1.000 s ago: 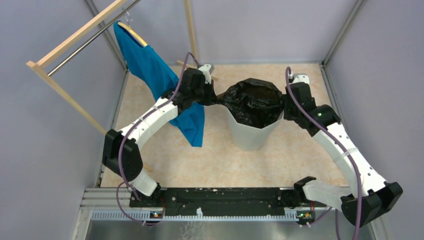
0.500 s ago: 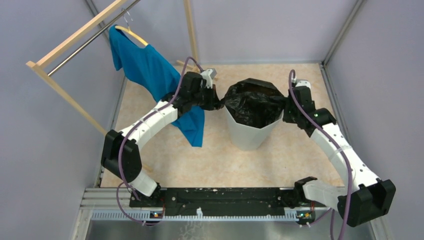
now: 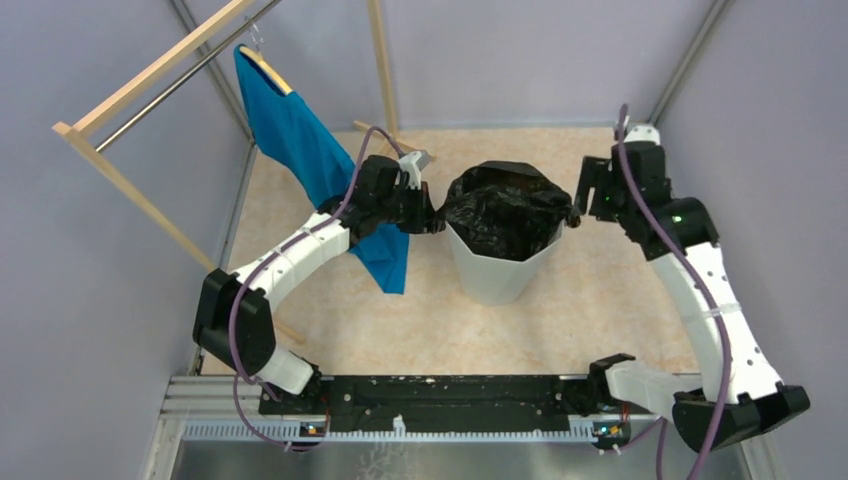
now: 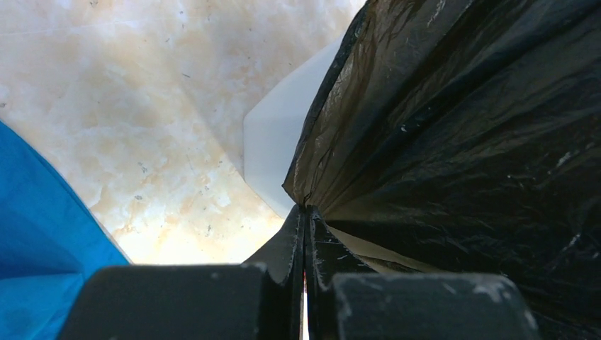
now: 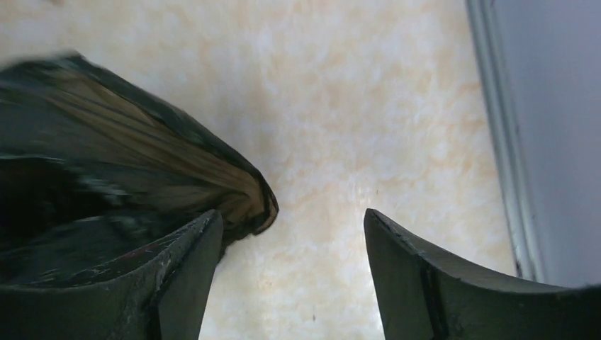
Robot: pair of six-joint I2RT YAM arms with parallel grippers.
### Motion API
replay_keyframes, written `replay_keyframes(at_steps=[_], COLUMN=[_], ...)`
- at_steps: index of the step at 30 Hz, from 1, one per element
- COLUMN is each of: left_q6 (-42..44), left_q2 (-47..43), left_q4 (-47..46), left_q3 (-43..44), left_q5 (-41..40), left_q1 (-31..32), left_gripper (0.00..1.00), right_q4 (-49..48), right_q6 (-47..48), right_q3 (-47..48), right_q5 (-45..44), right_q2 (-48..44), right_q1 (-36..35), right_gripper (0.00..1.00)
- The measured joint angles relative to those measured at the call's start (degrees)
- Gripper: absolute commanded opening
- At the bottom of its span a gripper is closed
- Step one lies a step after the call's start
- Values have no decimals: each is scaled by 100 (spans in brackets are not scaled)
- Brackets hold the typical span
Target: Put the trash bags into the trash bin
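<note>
Left end effector (image 4: 305, 212): fingers pressed together on a pinch of the bag (image 3: 505, 205), with the film fanning out taut ahead of the tips. The bin (image 3: 495, 270) wall shows just below and ahead of the pinch.

Right end effector (image 5: 290, 227): fingers spread and nothing between them. A loose corner of the bag lies by its left finger. Whether the two touch cannot be told. Bare worktop (image 5: 397, 106) shows ahead through the gap.

Position of the task's thing: the bag sits in the mouth of the bin. It is bunched over the opening, with its edge drawn out past the rim toward each end effector.

Assessment of the step in hand: the bag appears to be in, and the work left is to seat its mouth around the rim.

Recommendations:
- Carry the left pinch down outside the wall before letting go, so the edge hooks over the rim and does not spring back into the opening.
- Keep the pull light. The film is thin and likely to tear at the pinch.
- The bin looks light and stands free, so a one-sided pull may drag or tip it toward the left end effector. A matching hold on the far corner would steady it.
- The shirt (image 3: 300, 140) hangs close beside the left arm, so keep the wrist from catching it.
</note>
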State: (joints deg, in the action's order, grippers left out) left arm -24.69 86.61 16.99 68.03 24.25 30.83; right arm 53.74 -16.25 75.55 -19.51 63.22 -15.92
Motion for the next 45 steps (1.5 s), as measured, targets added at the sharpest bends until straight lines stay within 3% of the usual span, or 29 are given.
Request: replay_keyframes(at_steps=[3,8,12,16,25,27,36,45], left_q6=[-28,-52,-66,-70,-72,-70,-42,-46], left_q2=[-39,-74,-76,-85,-98,-98,-98,-98], left_q4=[-7,-20,-24,-22,-28,-28,-26,-26], left_q3=[0,0,0,0,0,0,2,22], left_q5=[39,59,85,92,168,168,157,142], left_q1=[-2,-2,-4,-4,-4,-4,-4,-4], left_gripper=[1,1,1,1,1,1,2,2], right_q4=[83,-509,-1106,-1314,-1353,-1403,-1521,-1917], right_q6=[319,1060,1808,2647,3423,3377,2369,1346], right_q3=[905,1187,1185,1169,992,909,-697,-1633], right_q5=[260,2236,3237,3375,2957,3101,4996,5709], right_q2=[-70,-372,-190,275,629,529,-1132,-1908], right_q1=[7,-173,-1008,-1825,-2221,-2221,-2232,-2232], right_gripper=[80,83,79,75,9,1,7,8])
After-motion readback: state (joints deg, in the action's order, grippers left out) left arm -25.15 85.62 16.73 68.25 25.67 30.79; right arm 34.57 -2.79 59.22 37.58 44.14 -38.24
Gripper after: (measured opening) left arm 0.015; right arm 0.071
